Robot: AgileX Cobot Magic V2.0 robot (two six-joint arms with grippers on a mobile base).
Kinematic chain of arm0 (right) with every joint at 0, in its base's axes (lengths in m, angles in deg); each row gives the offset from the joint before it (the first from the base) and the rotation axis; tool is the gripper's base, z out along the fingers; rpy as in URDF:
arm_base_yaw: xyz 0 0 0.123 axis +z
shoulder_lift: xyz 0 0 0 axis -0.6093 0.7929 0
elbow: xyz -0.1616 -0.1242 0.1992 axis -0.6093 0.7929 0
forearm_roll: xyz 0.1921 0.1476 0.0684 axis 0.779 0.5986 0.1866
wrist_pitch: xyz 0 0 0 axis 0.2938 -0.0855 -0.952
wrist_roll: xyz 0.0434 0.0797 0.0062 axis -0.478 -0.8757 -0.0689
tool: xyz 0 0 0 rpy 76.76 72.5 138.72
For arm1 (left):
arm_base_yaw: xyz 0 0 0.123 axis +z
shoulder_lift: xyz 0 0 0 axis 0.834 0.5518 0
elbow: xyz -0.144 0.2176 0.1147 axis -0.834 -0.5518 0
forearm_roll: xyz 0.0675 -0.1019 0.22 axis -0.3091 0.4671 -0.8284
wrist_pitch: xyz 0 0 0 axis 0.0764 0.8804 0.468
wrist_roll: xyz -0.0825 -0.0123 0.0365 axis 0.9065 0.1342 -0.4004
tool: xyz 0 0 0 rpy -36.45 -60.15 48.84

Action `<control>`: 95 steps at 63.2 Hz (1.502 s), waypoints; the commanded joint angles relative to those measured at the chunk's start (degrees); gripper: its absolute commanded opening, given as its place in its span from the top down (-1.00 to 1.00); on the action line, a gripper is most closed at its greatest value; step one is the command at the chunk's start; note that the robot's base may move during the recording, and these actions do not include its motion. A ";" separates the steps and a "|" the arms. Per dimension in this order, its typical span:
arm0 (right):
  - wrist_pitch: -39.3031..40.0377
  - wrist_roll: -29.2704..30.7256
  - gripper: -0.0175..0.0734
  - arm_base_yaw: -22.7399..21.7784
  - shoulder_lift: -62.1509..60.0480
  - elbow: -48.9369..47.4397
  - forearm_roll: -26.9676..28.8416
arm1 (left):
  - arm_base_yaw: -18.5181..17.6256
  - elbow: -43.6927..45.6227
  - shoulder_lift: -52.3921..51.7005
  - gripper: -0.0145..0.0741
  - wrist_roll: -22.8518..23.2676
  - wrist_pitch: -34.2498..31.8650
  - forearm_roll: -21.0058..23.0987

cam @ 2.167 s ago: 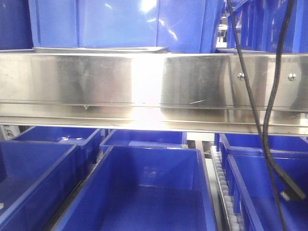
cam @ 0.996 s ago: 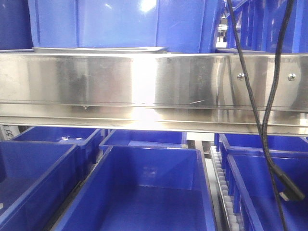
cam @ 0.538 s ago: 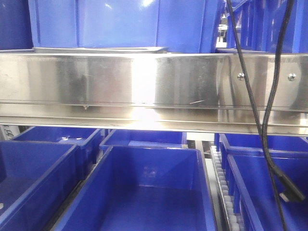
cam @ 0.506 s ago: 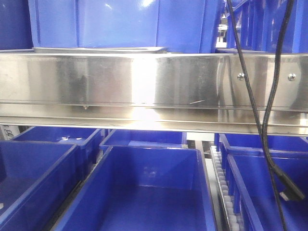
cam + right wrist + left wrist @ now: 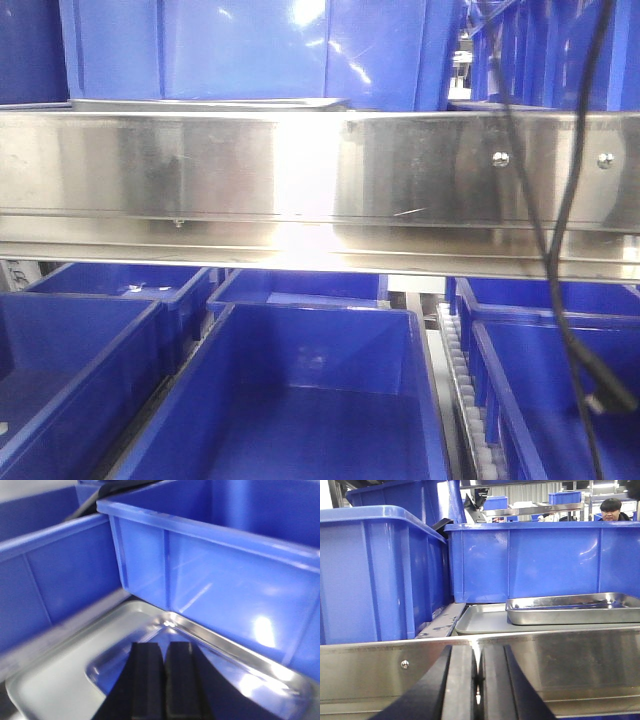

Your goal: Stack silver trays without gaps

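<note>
- Swinging now, the black cable (image 5: 560, 250) at the right of the front view is blurred, where half a second earlier it hung sharp; the long flat steel rail (image 5: 200, 180) with round screws and the deep blue plastic bins (image 5: 310, 390) below it sit just as before.
- Judging from that, an arm is probably moving, but nothing of the task has changed yet: no stacking has begun.
- The shallow shiny stainless-steel tray with the raised rim (image 5: 575, 609) rests on a flatter grey tray-like sheet (image 5: 482, 620), beyond the rail and in front of a blue bin wall, seen from the left wrist.
- The left claw (image 5: 477, 685) is low, in front of the rail, level and facing the trays, its black fingers together with only a sliver between, holding nothing.
- The right claw (image 5: 162, 680) points down over the same shiny steel tray (image 5: 65, 680) beside blue bins, fingers together, gripping nothing; contact cannot be told.
</note>
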 commanded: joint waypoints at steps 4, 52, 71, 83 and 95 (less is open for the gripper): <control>0.30 6.72 0.78 3.58 -9.40 6.87 -2.79 | 0.03 0.20 -0.29 0.67 -0.21 -0.69 -0.03; 14.58 6.47 0.78 -23.57 -76.60 66.83 3.55 | 0.03 0.20 -0.29 0.67 -0.21 -0.69 -0.03; 7.56 6.47 0.78 -29.63 -91.56 76.77 -0.44 | 0.03 0.20 -0.29 0.67 -0.21 -0.69 -0.03; 8.41 6.47 0.78 -29.73 -91.56 82.90 -0.44 | 0.03 0.20 -0.29 0.67 -0.21 -0.69 -0.03; 12.43 6.47 0.78 -29.73 -91.56 84.38 -0.32 | 0.03 0.20 -0.29 0.67 -0.21 -0.69 -0.03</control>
